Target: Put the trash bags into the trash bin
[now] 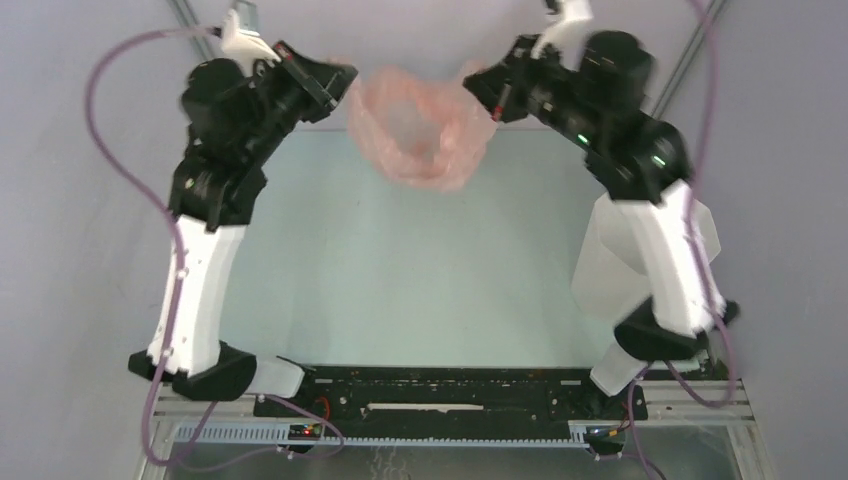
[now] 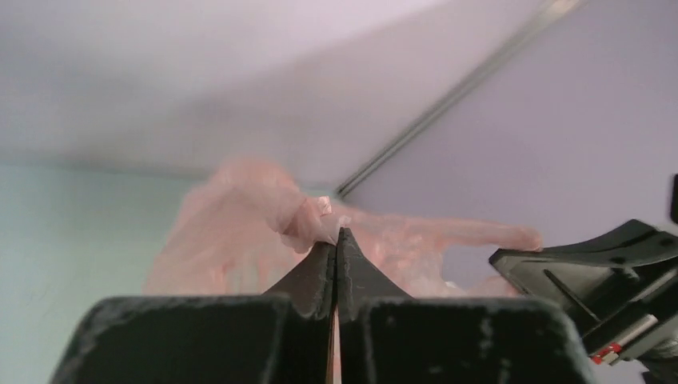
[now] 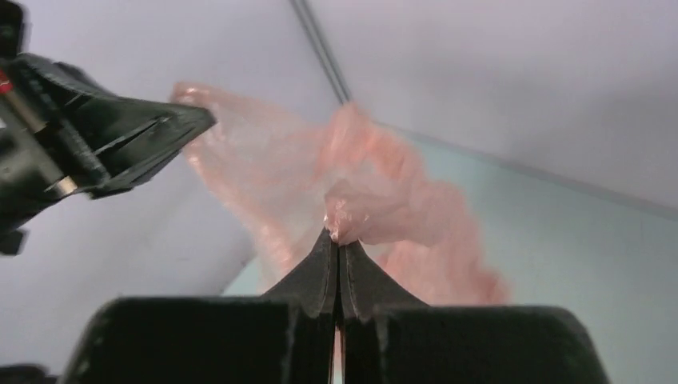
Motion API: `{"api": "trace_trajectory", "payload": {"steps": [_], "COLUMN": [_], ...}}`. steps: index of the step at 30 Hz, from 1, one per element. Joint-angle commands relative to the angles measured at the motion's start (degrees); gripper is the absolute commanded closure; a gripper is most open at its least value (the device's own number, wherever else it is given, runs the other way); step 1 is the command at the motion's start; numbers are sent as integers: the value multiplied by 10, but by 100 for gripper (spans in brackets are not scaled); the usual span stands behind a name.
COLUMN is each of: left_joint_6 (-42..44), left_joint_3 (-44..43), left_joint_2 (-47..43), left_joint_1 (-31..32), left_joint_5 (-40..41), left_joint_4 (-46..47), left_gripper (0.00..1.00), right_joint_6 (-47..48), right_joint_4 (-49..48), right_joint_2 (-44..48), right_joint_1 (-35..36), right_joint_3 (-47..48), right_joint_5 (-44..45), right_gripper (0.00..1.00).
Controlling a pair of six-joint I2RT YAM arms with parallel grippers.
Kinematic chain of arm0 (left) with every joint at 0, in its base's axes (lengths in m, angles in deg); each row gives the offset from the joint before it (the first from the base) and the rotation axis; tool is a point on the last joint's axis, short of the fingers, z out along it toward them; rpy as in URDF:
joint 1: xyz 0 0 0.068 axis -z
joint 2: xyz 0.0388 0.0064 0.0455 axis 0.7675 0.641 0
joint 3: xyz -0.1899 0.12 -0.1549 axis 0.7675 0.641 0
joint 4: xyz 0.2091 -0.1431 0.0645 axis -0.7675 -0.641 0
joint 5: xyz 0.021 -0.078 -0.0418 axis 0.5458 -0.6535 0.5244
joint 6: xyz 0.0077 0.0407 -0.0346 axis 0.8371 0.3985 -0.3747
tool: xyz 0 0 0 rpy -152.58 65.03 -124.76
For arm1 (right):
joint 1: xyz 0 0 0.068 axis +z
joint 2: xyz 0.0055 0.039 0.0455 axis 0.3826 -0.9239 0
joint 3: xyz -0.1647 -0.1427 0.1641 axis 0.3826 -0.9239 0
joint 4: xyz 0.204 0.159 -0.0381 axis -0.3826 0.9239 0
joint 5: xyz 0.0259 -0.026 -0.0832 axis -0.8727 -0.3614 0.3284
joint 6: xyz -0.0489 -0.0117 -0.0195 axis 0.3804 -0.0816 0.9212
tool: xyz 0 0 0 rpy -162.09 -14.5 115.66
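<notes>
The pale-pink translucent trash bag (image 1: 420, 125) hangs stretched open between both grippers, high above the far end of the table. My left gripper (image 1: 345, 78) is shut on the bag's left edge; in the left wrist view the film (image 2: 264, 224) bunches at my closed fingertips (image 2: 337, 238). My right gripper (image 1: 475, 85) is shut on the bag's right edge; in the right wrist view the film (image 3: 400, 200) bunches at its tips (image 3: 336, 234). The translucent white trash bin (image 1: 615, 265) stands at the right, partly hidden behind my right arm.
The pale green table top (image 1: 400, 270) lies below the bag. The right gripper's body (image 2: 608, 272) shows in the left wrist view, and the left gripper's body (image 3: 88, 136) in the right wrist view. A metal frame rail (image 1: 450, 385) runs along the near edge.
</notes>
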Motion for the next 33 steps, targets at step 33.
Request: {"api": "trace_trajectory", "payload": {"steps": [33], "left_joint_6": [76], "left_joint_3": [341], "left_joint_2": [-220], "left_joint_1": [91], "left_joint_5": [179], "left_joint_4": [8], "left_gripper": [100], "right_joint_6": [143], "right_joint_4": [-355], "right_joint_2": [329], "right_joint_1": [135], "right_joint_3": [-661], "right_joint_5": [92], "right_gripper": [100]}}
